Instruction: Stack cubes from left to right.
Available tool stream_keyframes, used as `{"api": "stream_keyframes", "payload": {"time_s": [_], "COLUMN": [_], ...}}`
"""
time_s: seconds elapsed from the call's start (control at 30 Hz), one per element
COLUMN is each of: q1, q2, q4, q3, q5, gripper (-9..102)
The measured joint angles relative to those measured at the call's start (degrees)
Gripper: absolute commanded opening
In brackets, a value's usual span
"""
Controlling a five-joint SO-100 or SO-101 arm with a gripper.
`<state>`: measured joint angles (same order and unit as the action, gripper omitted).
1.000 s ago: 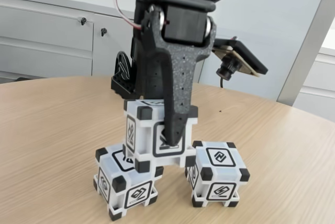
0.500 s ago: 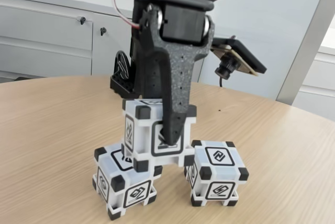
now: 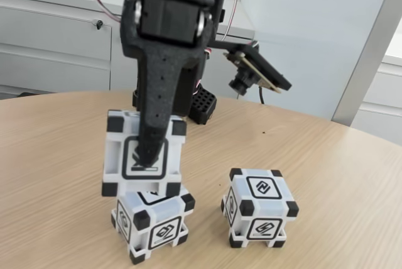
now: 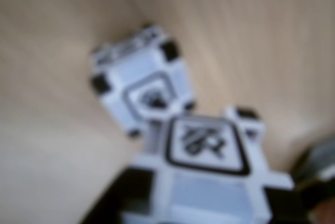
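Observation:
My black gripper (image 3: pixel 146 156) is shut on a white cube (image 3: pixel 122 156) with black corners. One finger (image 3: pixel 154 124) runs down the cube's front face. The held cube is slightly tilted and hangs directly over a second cube (image 3: pixel 154 225) on the table. Their edges are so close that I cannot tell whether they touch. A third cube (image 3: pixel 260 206) stands alone on the table to the right. The blurred wrist view shows the held cube (image 4: pixel 204 182) at the bottom and a cube on the table (image 4: pixel 138 85) beyond it.
The round wooden table (image 3: pixel 352 175) has bare wood left, right and behind the cubes. The arm's base (image 3: pixel 201 102) stands behind the cubes and the wrist camera (image 3: pixel 251 71) sticks out to the right. Grey cabinets (image 3: pixel 56 43) line the back wall.
The gripper has carried the held cube to the left and a little up, from between the two table cubes to above the left one. Both table cubes have stayed in place.

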<state>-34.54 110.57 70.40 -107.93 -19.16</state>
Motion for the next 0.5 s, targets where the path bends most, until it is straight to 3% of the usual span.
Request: {"api": "stream_keyframes", "payload": {"time_s": [0.5], "q1": [0.00], "q2": [1.76], "q4": [0.00], "q3": [-7.12], "q5": [-4.66], "gripper": [13]}}
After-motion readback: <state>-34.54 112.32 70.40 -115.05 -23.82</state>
